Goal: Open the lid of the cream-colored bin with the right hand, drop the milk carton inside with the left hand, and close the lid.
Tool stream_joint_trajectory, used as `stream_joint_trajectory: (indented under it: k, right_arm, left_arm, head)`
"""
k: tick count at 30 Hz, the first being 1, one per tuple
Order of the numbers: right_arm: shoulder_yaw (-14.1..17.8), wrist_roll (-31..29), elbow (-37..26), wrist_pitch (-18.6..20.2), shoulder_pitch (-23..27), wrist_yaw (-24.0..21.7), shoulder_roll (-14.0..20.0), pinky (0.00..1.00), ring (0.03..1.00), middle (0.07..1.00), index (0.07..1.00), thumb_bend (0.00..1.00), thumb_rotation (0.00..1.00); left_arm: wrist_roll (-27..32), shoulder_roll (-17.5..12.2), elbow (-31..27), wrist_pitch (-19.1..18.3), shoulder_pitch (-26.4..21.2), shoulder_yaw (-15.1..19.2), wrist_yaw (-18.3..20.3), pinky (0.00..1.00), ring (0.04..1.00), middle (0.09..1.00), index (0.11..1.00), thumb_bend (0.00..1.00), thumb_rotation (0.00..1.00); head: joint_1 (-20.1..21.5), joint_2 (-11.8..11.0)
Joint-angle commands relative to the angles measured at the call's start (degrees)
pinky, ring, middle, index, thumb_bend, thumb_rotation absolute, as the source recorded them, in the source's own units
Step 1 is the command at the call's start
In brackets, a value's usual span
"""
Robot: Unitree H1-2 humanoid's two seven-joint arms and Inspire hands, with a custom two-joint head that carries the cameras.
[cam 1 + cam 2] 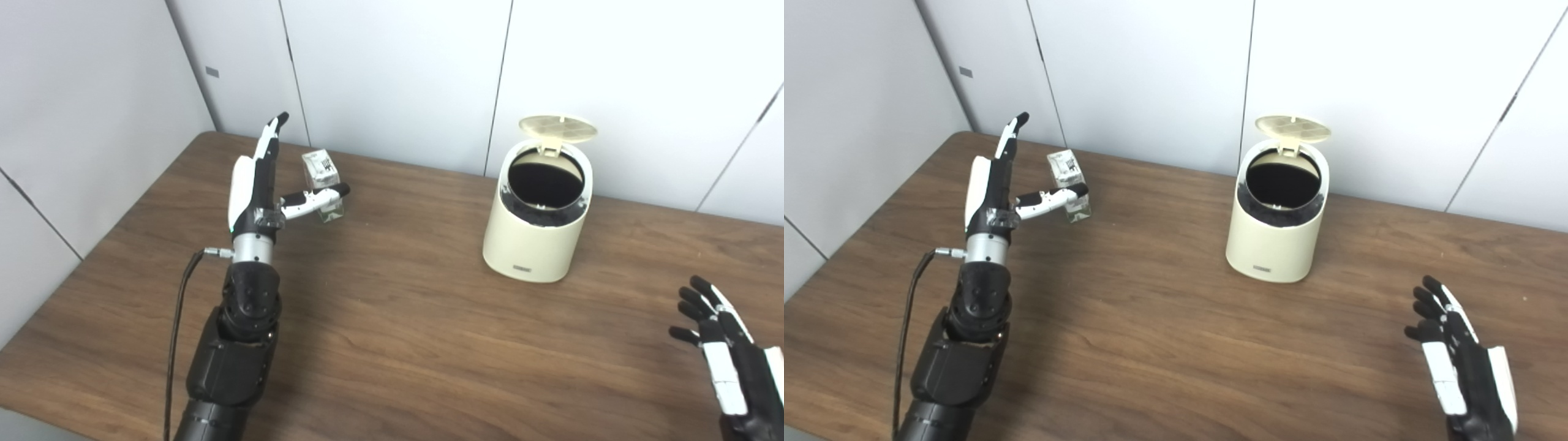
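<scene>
Standing upright at the tabletop's far left, the milk carton sits just beside the left hand, fingers spread, thumb reaching across it, nothing gripped. The cream-colored bin waits, lid raised, so the right hand rests open, well apart.

The desk has a brown wood-grain top with a smooth, low-sheen finish. The cream-colored bin looks like smooth plastic with a soft gloss; its raised lid shows a ribbed underside, and a dark liner rims the opening. The milk carton appears to be printed paperboard. The left robot hand and right robot hand are glossy black and white plastic, and the left wrist carries a bare metal collar. The wall panels are matt white.
</scene>
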State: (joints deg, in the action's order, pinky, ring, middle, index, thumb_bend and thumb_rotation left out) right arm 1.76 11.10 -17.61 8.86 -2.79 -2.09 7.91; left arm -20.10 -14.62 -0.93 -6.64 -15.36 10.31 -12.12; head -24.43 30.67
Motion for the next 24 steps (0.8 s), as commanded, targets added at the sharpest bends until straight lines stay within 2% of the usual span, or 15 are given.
stream_joint_trajectory:
  k: [1, 3, 6, 14, 21, 24]
  right_arm:
    - [0.1, 0.6, -1.5, -1.9, 1.0, 1.2, -0.1, 0.73, 0.858, 0.873, 0.902, 0.70, 1.00]
    - [0.0, 1.1, -1.9, -1.3, 1.1, 1.2, -0.3, 0.73, 0.859, 0.875, 0.905, 0.69, 1.00]
    - [-0.2, 1.5, -2.4, -1.0, 1.2, 1.3, -0.5, 0.72, 0.853, 0.871, 0.901, 0.67, 1.00]
    - [-0.5, 2.1, -3.5, -0.6, 0.9, 1.1, -0.6, 0.73, 0.855, 0.871, 0.905, 0.67, 1.00]
    - [-0.9, 2.4, -4.9, 0.5, 0.7, 0.8, -1.1, 0.75, 0.868, 0.871, 0.912, 0.64, 1.00]
    - [-1.0, 2.5, -5.6, 1.6, 0.7, 0.9, -1.5, 0.76, 0.871, 0.869, 0.915, 0.61, 1.00]
  left_arm:
    - [-0.8, -2.1, 0.9, 0.4, -3.2, -0.6, 0.3, 0.96, 1.000, 1.000, 1.000, 0.93, 0.22]
    - [-1.1, -3.2, 3.3, 0.4, -4.3, -1.2, 0.5, 0.94, 1.000, 1.000, 1.000, 0.93, 0.23]
    - [-0.4, -4.4, 6.9, 0.3, -6.0, -1.5, 0.9, 0.84, 0.966, 1.000, 1.000, 0.93, 0.22]
    - [2.2, -6.4, 12.5, -1.4, -9.6, -2.0, 3.6, 0.89, 0.965, 0.980, 0.978, 0.94, 0.18]
    - [2.4, -7.4, 14.3, -2.1, -10.6, -2.7, 4.3, 0.83, 0.919, 0.938, 0.948, 0.94, 0.14]
    - [1.9, -7.8, 15.1, -2.0, -10.8, -3.2, 4.2, 0.77, 0.881, 0.906, 0.914, 0.93, 0.10]
  head:
    - [0.2, 0.0]
    - [0.2, -0.1]
    - [0.5, -0.1]
    - [0.8, 0.0]
    - [1.2, 0.1]
    - [1.4, 0.1]
